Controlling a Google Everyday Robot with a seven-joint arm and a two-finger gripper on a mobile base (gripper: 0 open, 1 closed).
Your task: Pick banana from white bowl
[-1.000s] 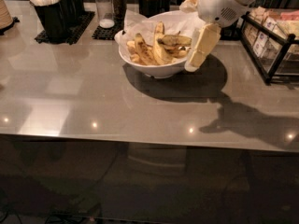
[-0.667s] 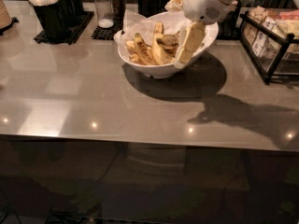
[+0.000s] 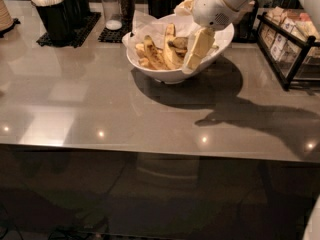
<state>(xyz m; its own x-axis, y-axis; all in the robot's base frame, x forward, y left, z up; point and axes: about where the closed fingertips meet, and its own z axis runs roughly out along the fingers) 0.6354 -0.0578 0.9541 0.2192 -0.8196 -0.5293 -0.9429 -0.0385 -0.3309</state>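
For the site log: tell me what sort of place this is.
Probably a break-room or café snack counter: black cups of stirrers, a wire rack of packets and a white bowl of bananas. The end effector hangs above the bowl.

The end effector [image 3: 196, 51] is over the white bowl [image 3: 167, 75], at its right side, tip above the fruit. The banana [image 3: 178, 43], brown-mottled, lies just left of and behind the end effector; contact cannot be confirmed. The brighter bananas [image 3: 152, 54] lie further left in the same bowl, on crinkled paper [image 3: 142, 21]. The bowl stands on the grey surface [image 3: 100, 104]. A wire rack [image 3: 287, 54] stands well to the right; black holders [image 3: 60, 16] and shakers [image 3: 112, 6] are far left and behind
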